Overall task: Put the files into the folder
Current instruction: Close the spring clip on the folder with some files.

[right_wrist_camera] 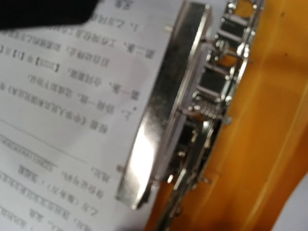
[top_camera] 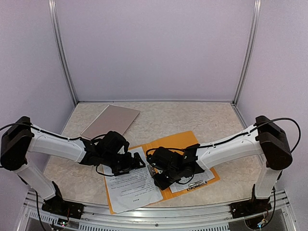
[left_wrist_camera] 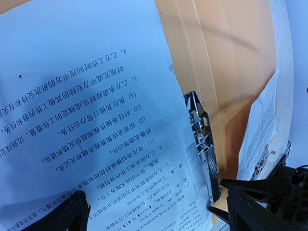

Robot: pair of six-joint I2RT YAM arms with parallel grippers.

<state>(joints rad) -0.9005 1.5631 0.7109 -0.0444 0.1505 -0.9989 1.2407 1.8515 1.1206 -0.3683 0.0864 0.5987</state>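
The files, white sheets of black text, lie on the open orange folder in the lower middle of the top view. One covers its left half and a second sheet lies at its right edge. The left gripper hovers over the left sheet, fingers spread wide, holding nothing. The right gripper sits at the folder's metal clip; its jaws are partly open, though whether they are moving cannot be told. A flat beige pad lies upper left.
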